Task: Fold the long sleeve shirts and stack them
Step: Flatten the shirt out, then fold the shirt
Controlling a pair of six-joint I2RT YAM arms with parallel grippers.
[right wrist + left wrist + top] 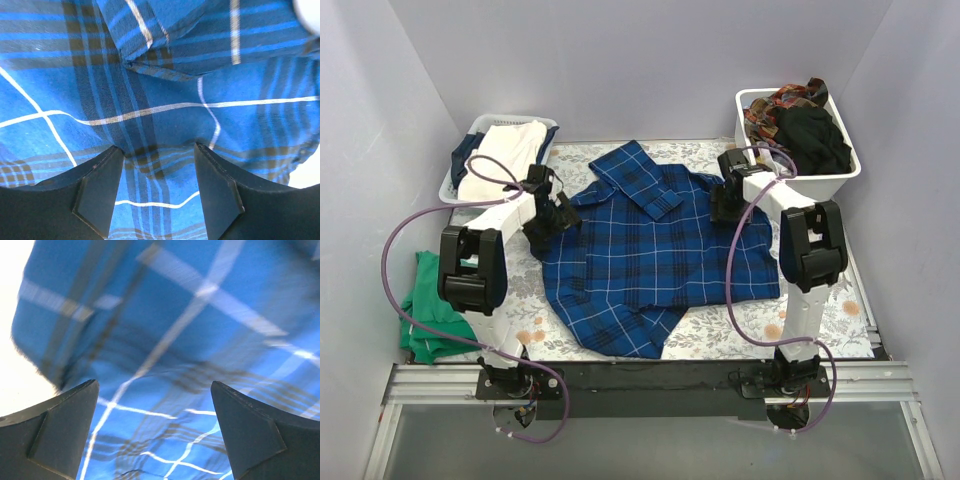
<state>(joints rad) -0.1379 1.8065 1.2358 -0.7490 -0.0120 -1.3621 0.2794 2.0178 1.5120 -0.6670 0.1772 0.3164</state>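
The plaid shirt lies flat at the centre of the counter, collar toward 9 o'clock. Our left jaws sit at its 10 o'clock edge and our right jaws at 2 o'clock. Both are spread over the cloth, probably ready to pinch it for a fold.

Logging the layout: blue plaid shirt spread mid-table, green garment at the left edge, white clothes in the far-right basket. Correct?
No. The top external view shows the far-right basket holding dark clothes; the white clothes are in the far-left basket. The plaid shirt and green garment are right.
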